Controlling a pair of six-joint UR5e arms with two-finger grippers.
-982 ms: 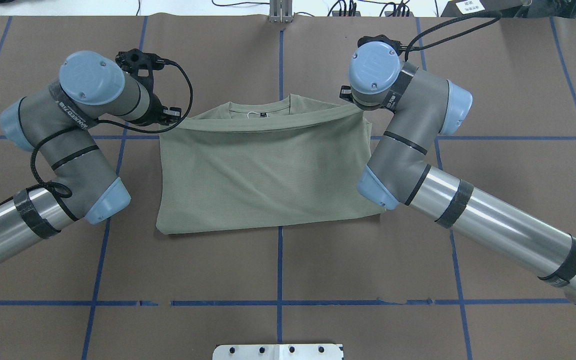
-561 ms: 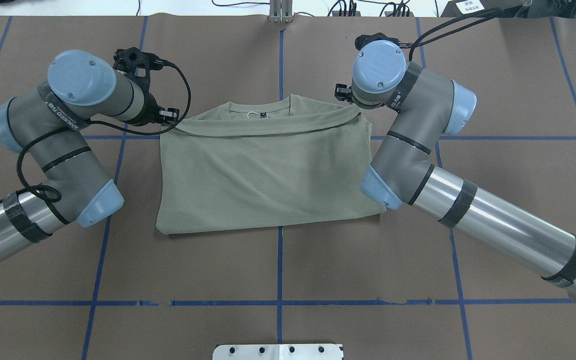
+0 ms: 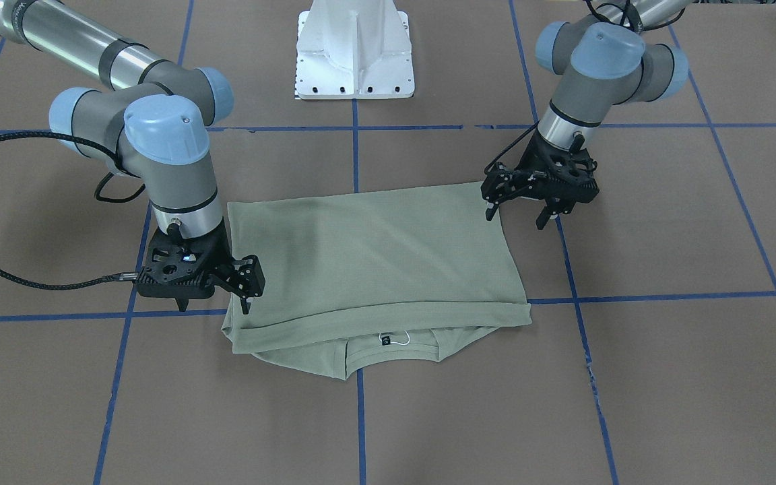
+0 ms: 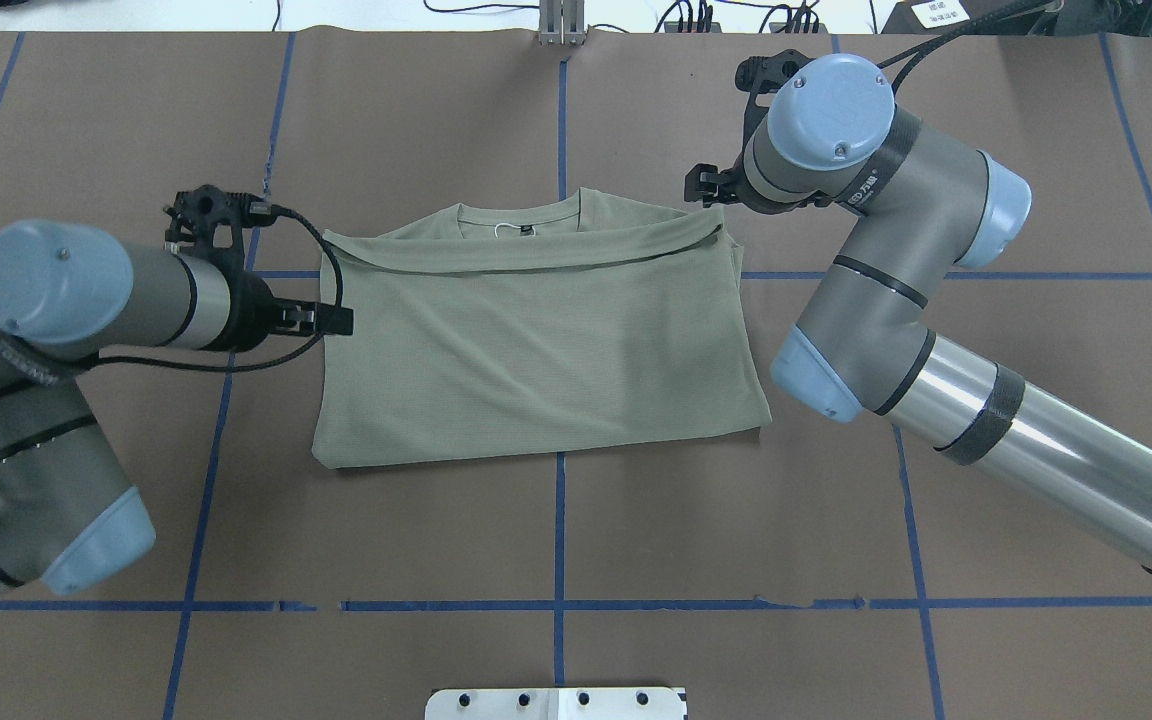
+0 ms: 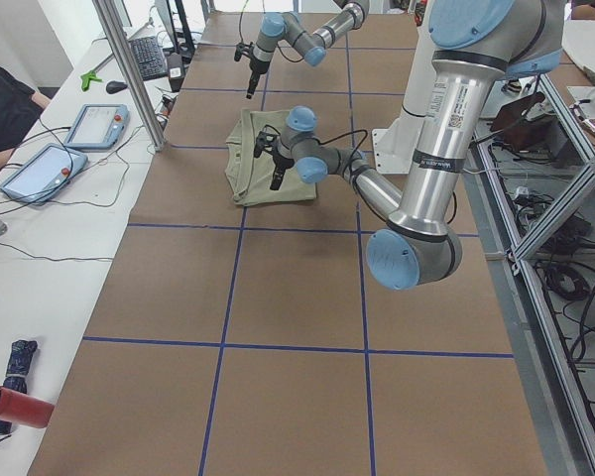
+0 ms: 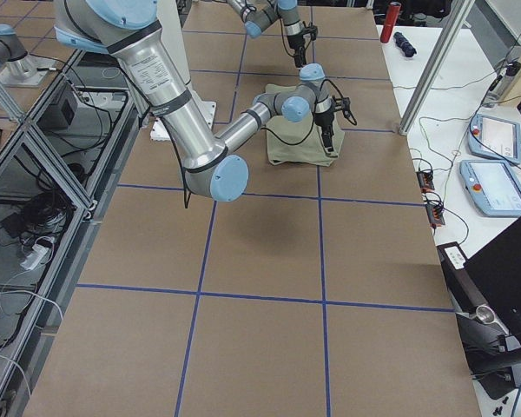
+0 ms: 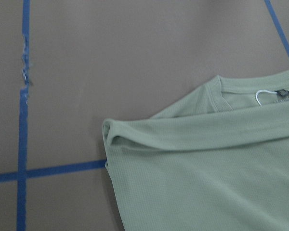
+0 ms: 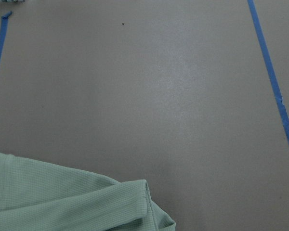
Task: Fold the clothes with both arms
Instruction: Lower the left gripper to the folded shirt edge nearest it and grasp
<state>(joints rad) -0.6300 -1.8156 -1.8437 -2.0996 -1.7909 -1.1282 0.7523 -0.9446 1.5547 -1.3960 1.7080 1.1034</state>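
Sage-green shirt (image 3: 374,256) lies folded flat on table (image 3: 664,377) btwn both grippers, w/ left gripper (image 3: 515,222) spread & empty at one side edge, right gripper (image 3: 213,310) spread & empty by opposite collar-end corner.

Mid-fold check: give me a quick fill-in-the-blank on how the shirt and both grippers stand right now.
1. The left gripper and the right gripper both stand ___, fingers apart.
2. The shirt lies folded on the table, gripped by ___ gripper.
3. The string loop at its black neck label is ___.
4. The tape lines crossing the table are ___.

Missing words: open; neither; white; blue.
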